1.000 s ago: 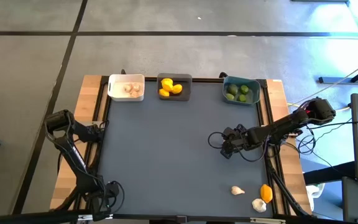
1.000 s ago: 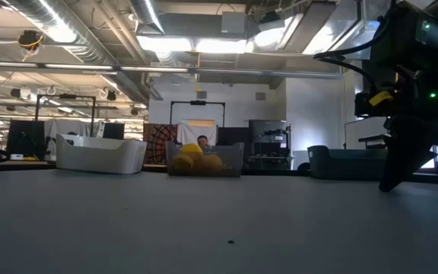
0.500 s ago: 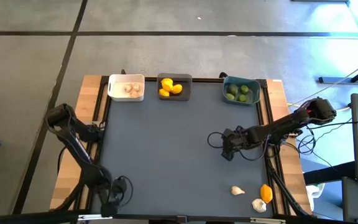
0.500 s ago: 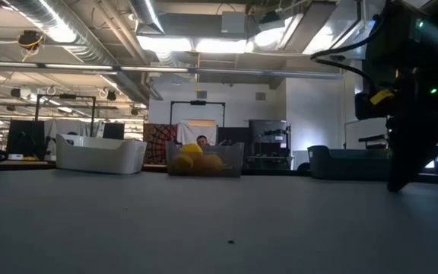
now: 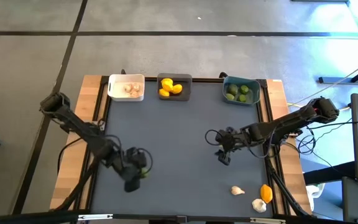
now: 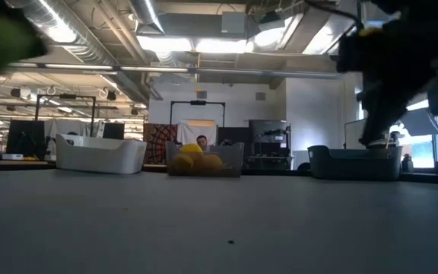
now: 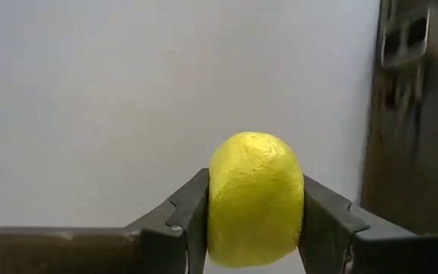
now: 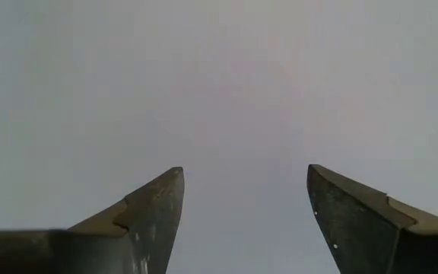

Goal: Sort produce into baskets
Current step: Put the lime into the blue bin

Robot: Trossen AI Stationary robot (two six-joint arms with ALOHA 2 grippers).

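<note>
My left gripper (image 5: 139, 175) is over the near left part of the grey table and is shut on a small yellow-green fruit (image 7: 255, 199), which also shows in the high view (image 5: 144, 175). My right gripper (image 5: 223, 157) hangs open and empty over the table's right middle; its wrist view (image 8: 245, 198) shows only bare table between the fingers. The white basket (image 5: 127, 87) with garlic bulbs, the dark grey basket (image 5: 174, 87) with yellow fruits and the teal basket (image 5: 241, 91) with green fruits stand in a row at the far edge. My left gripper pinches the fruit between its two fingers, one on each of its opposite sides (image 7: 216, 204). The fruit stands out past the fingertips and is lifted clear of the table.
Two garlic bulbs (image 5: 237, 190) (image 5: 259, 204) and an orange-yellow fruit (image 5: 266, 193) lie at the near right corner. Wooden rails (image 5: 91, 112) run along the table's left and right sides. Cables hang at the right arm (image 5: 278, 134).
My left gripper has swung from the near left corner toward the table's middle, right and a little toward the far edge. My right gripper has risen and shifted slightly toward the left.
</note>
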